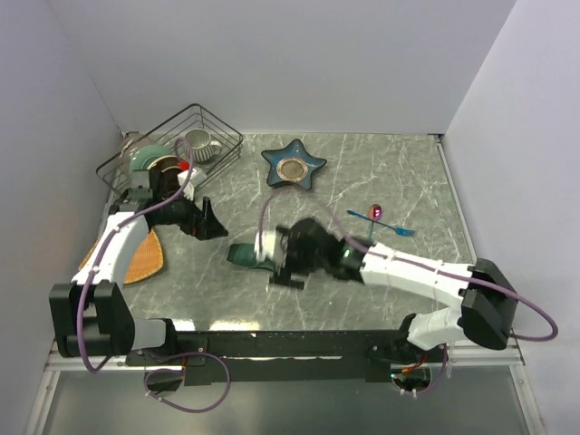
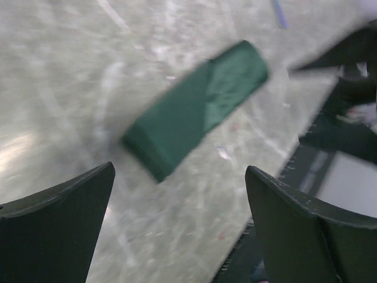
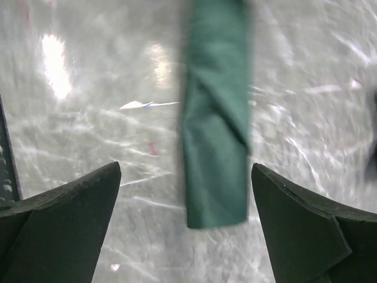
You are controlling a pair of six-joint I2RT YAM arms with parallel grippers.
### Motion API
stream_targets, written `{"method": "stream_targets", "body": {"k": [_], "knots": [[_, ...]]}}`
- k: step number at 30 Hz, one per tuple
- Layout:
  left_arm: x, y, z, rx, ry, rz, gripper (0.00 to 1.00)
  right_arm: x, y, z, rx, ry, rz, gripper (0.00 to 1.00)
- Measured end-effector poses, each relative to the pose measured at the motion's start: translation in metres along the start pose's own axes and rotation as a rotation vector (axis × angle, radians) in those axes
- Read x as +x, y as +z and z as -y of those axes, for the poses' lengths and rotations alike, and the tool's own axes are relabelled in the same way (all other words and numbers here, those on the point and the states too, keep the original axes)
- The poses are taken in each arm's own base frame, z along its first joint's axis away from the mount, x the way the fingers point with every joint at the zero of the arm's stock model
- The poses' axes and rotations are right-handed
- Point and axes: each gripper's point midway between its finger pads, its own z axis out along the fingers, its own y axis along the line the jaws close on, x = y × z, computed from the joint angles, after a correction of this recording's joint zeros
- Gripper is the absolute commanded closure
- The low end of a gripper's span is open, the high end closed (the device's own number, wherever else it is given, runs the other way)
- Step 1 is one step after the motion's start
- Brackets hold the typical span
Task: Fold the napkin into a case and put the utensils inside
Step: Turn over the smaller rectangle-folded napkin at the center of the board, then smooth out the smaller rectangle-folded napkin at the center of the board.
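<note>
Seen from above, the folded green case (image 1: 241,256) lay mid-table (image 1: 399,168), its right end hidden under the right gripper (image 1: 276,263). The pink utensil (image 1: 376,213) and blue utensil (image 1: 400,230) rested well to its right.

The left wrist camera showed the left gripper (image 2: 179,218) with jaws apart and the case beyond them.

The right wrist camera showed jaws spread, with the case lying lengthwise between them and touching neither.

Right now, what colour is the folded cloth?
The cloth is plain dark green, clearest in the right wrist view.
</note>
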Motion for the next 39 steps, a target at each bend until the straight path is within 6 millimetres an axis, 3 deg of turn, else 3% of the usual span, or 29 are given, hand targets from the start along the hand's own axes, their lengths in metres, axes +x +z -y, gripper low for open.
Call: {"method": "stream_targets", "body": {"k": [2, 3, 5, 6, 7, 8, 10, 12, 18, 25, 27, 31, 32, 34, 36, 39], "knots": [[0.003, 0.012, 0.010, 0.062, -0.048, -0.024, 0.14, -0.009, -0.012, 0.023, 0.005, 0.127, 0.028, 0.00], [0.004, 0.019, 0.016, 0.097, -0.072, -0.033, 0.25, -0.010, -0.019, 0.037, 0.006, 0.212, 0.038, 0.01], [0.005, 0.032, 0.026, 0.158, -0.122, -0.045, 0.40, -0.010, -0.025, 0.049, -0.017, 0.339, 0.050, 0.12], [0.005, 0.038, 0.030, 0.186, -0.142, -0.051, 0.55, -0.007, -0.026, 0.053, -0.039, 0.412, 0.050, 0.17], [0.006, 0.045, 0.035, 0.220, -0.168, -0.062, 0.62, -0.004, -0.025, 0.054, -0.070, 0.479, 0.047, 0.28], [0.008, 0.052, 0.039, 0.251, -0.195, -0.076, 0.72, 0.001, -0.021, 0.051, -0.107, 0.551, 0.039, 0.32], [0.012, 0.065, 0.043, 0.301, -0.240, -0.103, 0.80, 0.011, -0.014, 0.043, -0.178, 0.688, 0.009, 0.43], [0.019, 0.076, 0.045, 0.342, -0.288, -0.136, 0.85, 0.020, -0.004, 0.033, -0.250, 0.824, -0.026, 0.47], [0.060, 0.104, 0.038, 0.419, -0.418, -0.269, 0.90, 0.041, 0.011, 0.013, -0.374, 1.117, -0.102, 0.49], [0.099, 0.116, 0.026, 0.421, -0.503, -0.371, 0.94, 0.078, 0.031, 0.005, -0.397, 1.280, -0.205, 0.50], [0.102, 0.118, 0.024, 0.413, -0.506, -0.376, 0.90, 0.093, 0.038, 0.001, -0.397, 1.313, -0.251, 0.51], [0.108, 0.119, 0.022, 0.398, -0.507, -0.379, 0.83, 0.098, 0.041, 0.001, -0.417, 1.348, -0.275, 0.52], [0.111, 0.119, 0.022, 0.395, -0.509, -0.382, 0.74, 0.098, 0.041, 0.002, -0.416, 1.348, -0.280, 0.52], [0.116, 0.117, 0.022, 0.380, -0.515, -0.389, 0.69, 0.099, 0.041, 0.003, -0.415, 1.347, -0.289, 0.52], [0.118, 0.114, 0.024, 0.365, -0.510, -0.388, 0.57, 0.100, 0.042, 0.005, -0.407, 1.341, -0.298, 0.52], [0.111, 0.109, 0.027, 0.350, -0.478, -0.365, 0.47, 0.102, 0.043, 0.013, -0.378, 1.311, -0.312, 0.52]]}}
